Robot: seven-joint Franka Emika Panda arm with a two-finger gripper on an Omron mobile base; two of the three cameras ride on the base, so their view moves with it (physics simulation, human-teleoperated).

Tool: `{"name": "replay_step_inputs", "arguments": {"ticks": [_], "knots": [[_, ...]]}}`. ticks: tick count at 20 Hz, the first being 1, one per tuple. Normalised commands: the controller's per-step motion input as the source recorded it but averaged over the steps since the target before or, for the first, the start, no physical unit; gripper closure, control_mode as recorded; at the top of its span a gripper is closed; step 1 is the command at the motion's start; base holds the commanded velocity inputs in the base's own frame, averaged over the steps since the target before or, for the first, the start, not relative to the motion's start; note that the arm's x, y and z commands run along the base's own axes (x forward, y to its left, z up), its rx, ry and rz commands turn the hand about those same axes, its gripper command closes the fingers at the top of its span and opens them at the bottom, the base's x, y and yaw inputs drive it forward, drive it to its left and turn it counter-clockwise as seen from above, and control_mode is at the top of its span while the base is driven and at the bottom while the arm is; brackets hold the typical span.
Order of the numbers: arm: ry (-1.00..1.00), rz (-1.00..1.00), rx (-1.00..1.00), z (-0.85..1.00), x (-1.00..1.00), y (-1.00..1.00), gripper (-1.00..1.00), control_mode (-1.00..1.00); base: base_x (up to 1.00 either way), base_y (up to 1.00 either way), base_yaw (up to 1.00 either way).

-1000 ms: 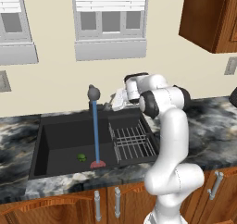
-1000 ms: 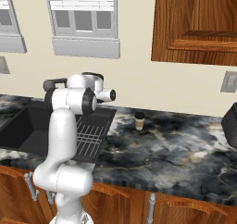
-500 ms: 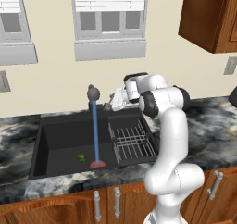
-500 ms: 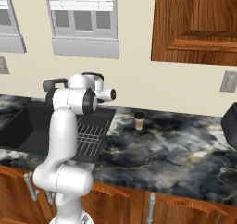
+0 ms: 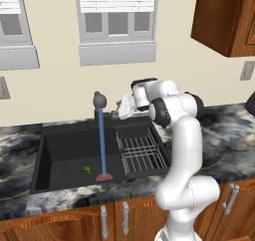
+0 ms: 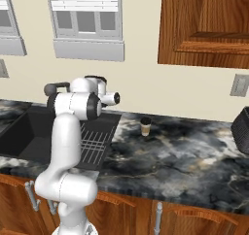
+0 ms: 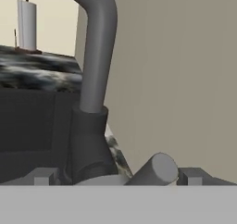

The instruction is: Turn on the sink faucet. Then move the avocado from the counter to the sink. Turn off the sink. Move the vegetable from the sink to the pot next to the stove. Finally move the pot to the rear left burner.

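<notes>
Water runs from the dark grey faucet in a blue stream down into the black sink. The green avocado lies on the sink floor, left of the stream. My gripper hangs open just right of the faucet, behind the sink. In the hand view the gripper straddles the faucet base, and the handle lever lies between its fingertips. The curved spout rises ahead. The pot and the stove are out of view.
A wire dish rack fills the sink's right side under my arm. A coffee cup stands on the marble counter, with a dark appliance at the far right. A paper towel roll stands beyond the sink.
</notes>
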Motion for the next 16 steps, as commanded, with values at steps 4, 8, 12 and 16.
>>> {"name": "replay_step_inputs", "arguments": {"ticks": [4,8,12,16], "knots": [[0.00,0.00,-0.04,0.16,0.00,0.61,-1.00,-1.00,0.00,0.00,0.00],[0.00,0.00,-0.04,0.14,-0.02,0.59,-1.00,-1.00,0.00,0.00,0.00],[0.00,0.00,-0.03,0.08,-0.05,0.44,-1.00,-1.00,0.00,0.00,0.00],[-0.01,0.00,-0.01,0.00,-0.07,0.00,-1.00,-1.00,0.00,0.00,0.00]]}}
